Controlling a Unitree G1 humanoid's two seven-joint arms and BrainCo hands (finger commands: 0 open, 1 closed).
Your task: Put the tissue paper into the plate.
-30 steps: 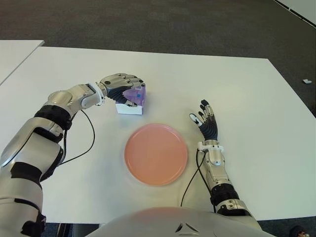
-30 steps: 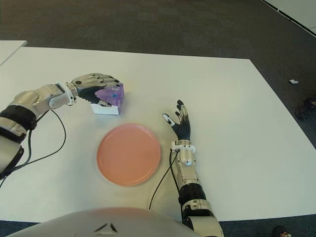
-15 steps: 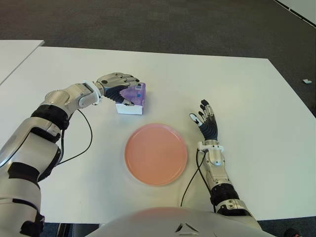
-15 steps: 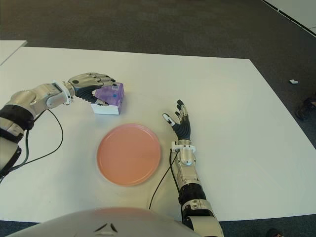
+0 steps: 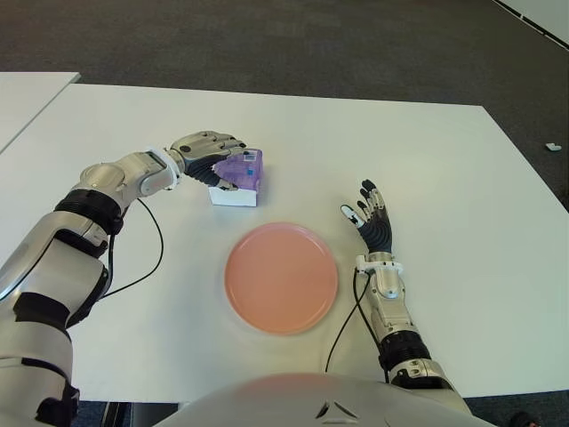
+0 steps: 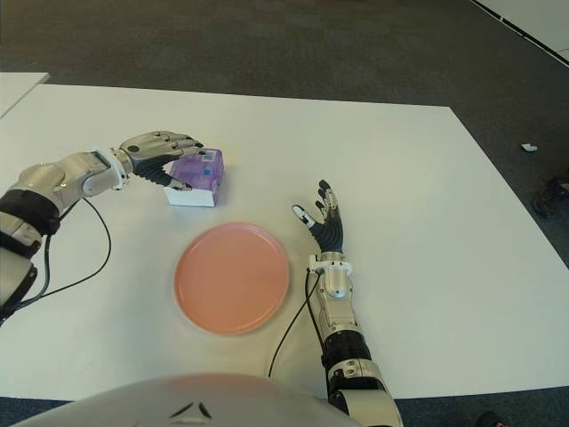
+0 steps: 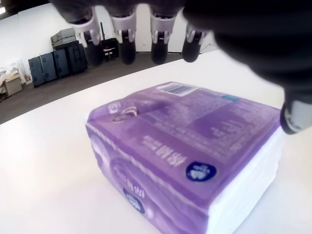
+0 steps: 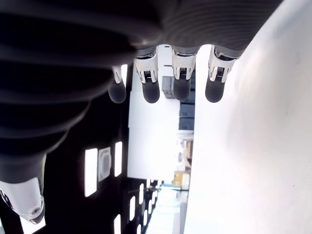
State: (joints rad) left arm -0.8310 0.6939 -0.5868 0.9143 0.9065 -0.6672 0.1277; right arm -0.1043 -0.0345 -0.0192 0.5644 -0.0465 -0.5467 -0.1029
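Upper left of centre: tissue paper (image 5: 238,174) on table (image 5: 462,178), above plate (image 5: 281,277). Left hand (image 5: 209,153) spread over it, gripping nothing; risks sliding off soft wrap. Right hand (image 5: 370,224) open, right of plate.

A large white table (image 5: 462,169) fills most of the view. A second white table (image 5: 22,98) shows at the far left edge, right up against the first. Behind both lies dark grey carpet (image 5: 267,40). A small white scrap (image 5: 552,147) lies on the carpet at right.
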